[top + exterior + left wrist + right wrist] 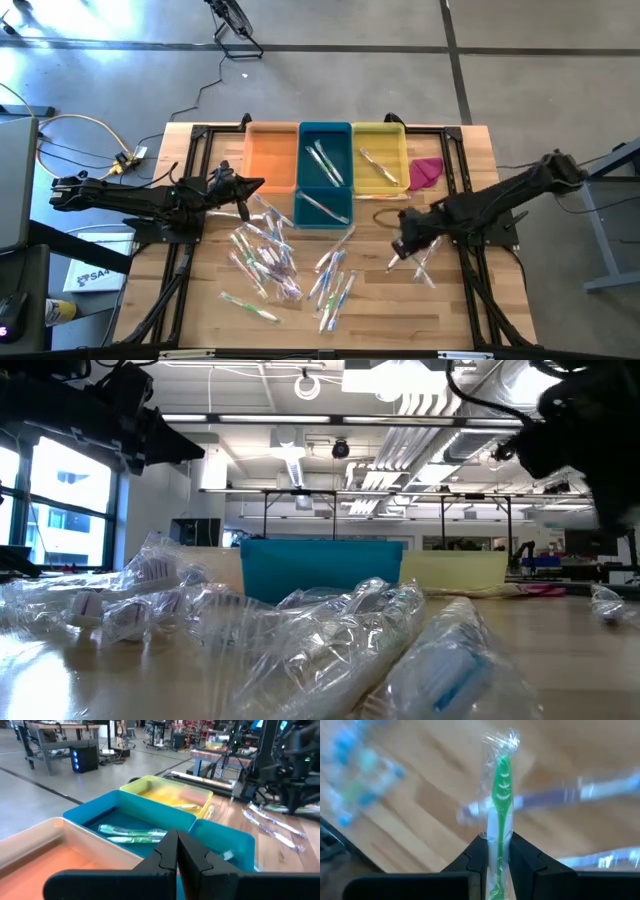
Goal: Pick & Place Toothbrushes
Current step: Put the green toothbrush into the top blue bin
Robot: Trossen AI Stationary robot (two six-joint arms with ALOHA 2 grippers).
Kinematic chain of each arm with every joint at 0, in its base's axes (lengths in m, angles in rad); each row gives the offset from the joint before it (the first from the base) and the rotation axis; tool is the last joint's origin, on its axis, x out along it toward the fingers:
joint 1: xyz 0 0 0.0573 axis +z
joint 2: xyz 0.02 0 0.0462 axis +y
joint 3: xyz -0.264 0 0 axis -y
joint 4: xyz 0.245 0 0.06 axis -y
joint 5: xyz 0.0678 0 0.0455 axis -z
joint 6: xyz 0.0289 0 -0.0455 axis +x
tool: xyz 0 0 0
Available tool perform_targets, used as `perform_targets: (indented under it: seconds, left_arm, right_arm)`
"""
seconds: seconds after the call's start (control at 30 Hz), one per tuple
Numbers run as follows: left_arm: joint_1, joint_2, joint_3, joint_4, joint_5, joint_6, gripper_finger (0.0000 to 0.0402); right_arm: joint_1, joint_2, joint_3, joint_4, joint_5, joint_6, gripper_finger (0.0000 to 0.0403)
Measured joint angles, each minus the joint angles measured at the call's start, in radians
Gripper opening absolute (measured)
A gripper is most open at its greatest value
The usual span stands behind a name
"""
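Observation:
Many wrapped toothbrushes [268,252] lie loose on the wooden table in front of the bins, and a few [426,266] lie beside my right gripper. My right gripper [399,249] is above the table's right half, shut on a green-handled toothbrush [501,780] in its clear wrapper. My left gripper [256,186] is shut and empty, hovering at the near edge of the orange bin [270,155]; it also shows in the left wrist view [176,846]. Toothbrushes lie in the blue bin [131,834] and in the yellow bin [378,165]. My right gripper pinches the green toothbrush's wrapped handle [498,842] between its two fingers. The toothbrush runs along the fingers and sticks out past their tips, its wrapper's crimped end [501,740] farthest out. It looks lifted clear of the table.
Orange, blue [325,160] and yellow [380,150] bins stand in a row at the table's far middle, with a smaller blue bin [322,208] in front of them. A pink cloth [425,172] lies right of the yellow bin. Bare wood shows at the near right.

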Motion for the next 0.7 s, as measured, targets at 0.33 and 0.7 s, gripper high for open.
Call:
perform_targets:
  seconds: [0.33, 0.7]
  left_arm:
    - [0.000, 0.000, 0.000, 0.109, 0.000, 0.045, 0.0000]
    - [0.001, 0.000, 0.000, 0.209, -0.092, 0.082, 0.0000]
  right_arm:
    - [-0.261, -0.142, 0.002, 0.253, 0.253, -0.474, 0.0045]
    - [-0.571, -0.071, 0.003, 0.829, 0.184, -1.009, 0.0045]
